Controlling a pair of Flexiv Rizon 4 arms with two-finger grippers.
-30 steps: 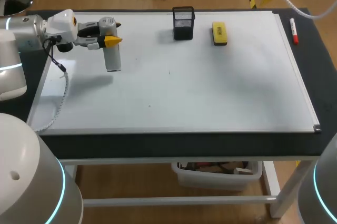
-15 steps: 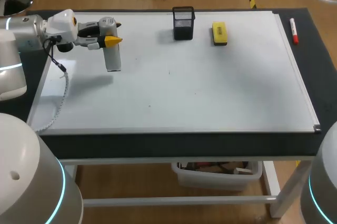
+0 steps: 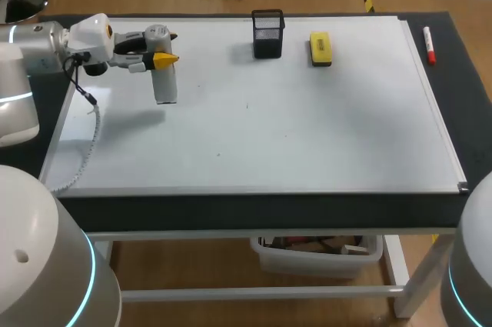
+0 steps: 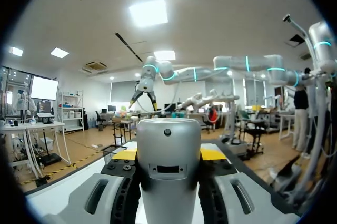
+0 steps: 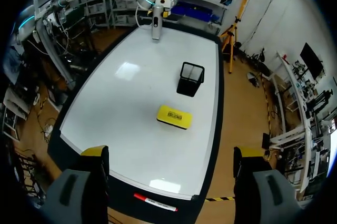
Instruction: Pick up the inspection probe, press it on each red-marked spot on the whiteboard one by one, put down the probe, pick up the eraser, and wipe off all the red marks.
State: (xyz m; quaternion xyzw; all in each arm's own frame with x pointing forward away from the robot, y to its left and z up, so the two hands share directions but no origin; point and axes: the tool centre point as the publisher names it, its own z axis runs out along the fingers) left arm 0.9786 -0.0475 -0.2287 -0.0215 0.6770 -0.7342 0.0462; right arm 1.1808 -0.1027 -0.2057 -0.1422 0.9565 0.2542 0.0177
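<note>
White rectangular whiteboard (image 3: 307, 135) lies on the black table (image 3: 469, 135). Left gripper (image 3: 163, 57) is at the board's 10 o'clock, clamped on the upright grey cylindrical inspection probe (image 3: 165, 87). Right gripper (image 5: 171, 153) is spread wide and holds nothing. Black mesh pen cup (image 3: 267, 33) at 12. Yellow block eraser (image 3: 320, 48) at 1, label print too small to read. Red-tipped white marker (image 3: 428, 45) off-board at 2.

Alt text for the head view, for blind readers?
The left arm holds a grey cylindrical probe upright in its jaws over the far left of the whiteboard. Near its far edge stand a black mesh pen cup and a yellow eraser; a red-and-white marker lies on the black table right of the board.
</note>
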